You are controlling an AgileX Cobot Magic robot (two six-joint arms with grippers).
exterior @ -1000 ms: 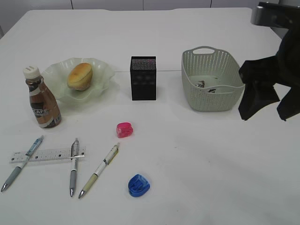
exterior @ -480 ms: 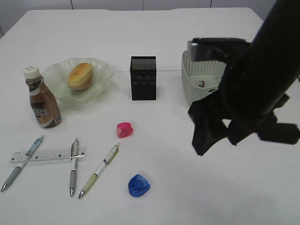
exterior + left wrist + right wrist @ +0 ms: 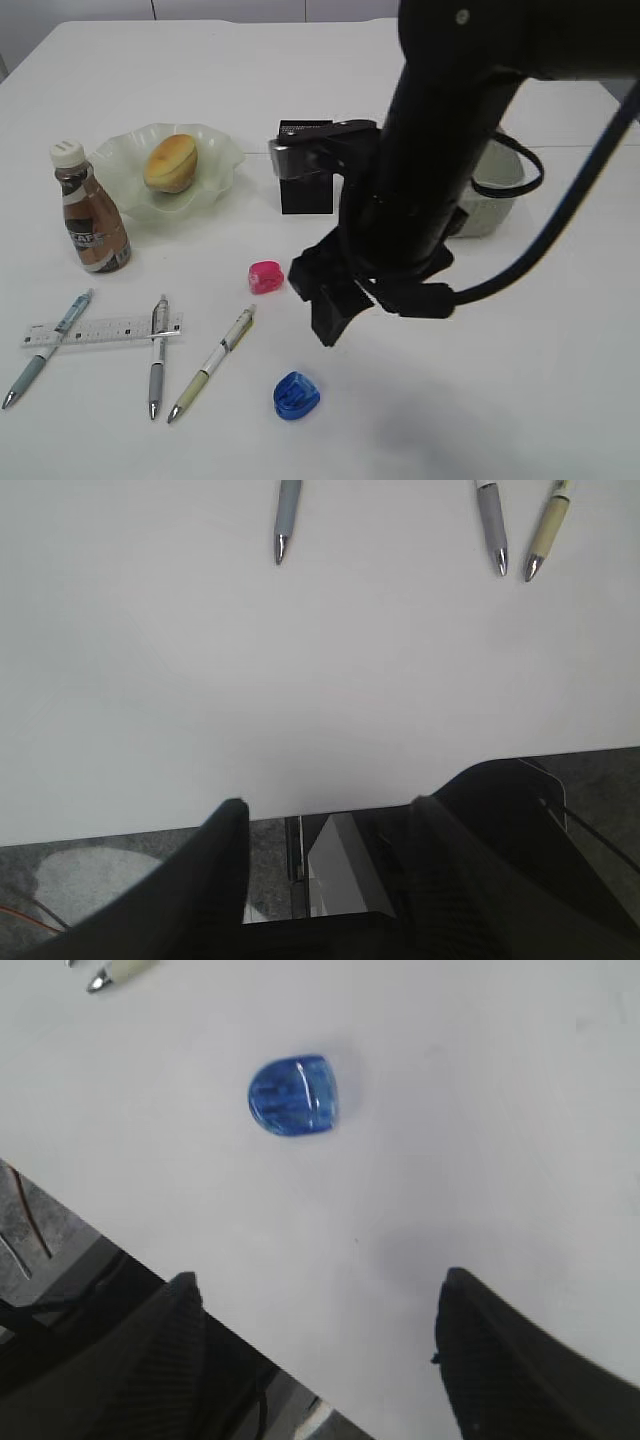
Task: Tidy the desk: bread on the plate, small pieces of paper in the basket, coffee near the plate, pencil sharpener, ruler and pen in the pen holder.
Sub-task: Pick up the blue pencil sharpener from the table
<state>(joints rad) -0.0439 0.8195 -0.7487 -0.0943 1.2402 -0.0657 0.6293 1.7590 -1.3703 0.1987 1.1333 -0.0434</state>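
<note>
Exterior view, listed near to far. Blue pencil sharpener (image 3: 296,395) at the front edge — the right gripper (image 3: 335,300) hangs just above and behind it, fingers spread, nothing between them. Right wrist view: blue pencil sharpener (image 3: 294,1095) lies toward 11 o'clock of the open fingers (image 3: 150,1345), clear of both; the right arm is plainly the nearer one. Three pens and a ruler (image 3: 100,331) at 9 o'clock of it, pens' long axes running roughly near-to-far. Pink sharpener (image 3: 266,277) next back. Coffee bottle (image 3: 88,210) beside the plate (image 3: 222,165), bread (image 3: 170,162) on it. Pen holder (image 3: 305,180) and basket (image 3: 495,195) farthest, partly hidden. Left gripper (image 3: 325,850) — open, empty, at the desk's near edge.
</note>
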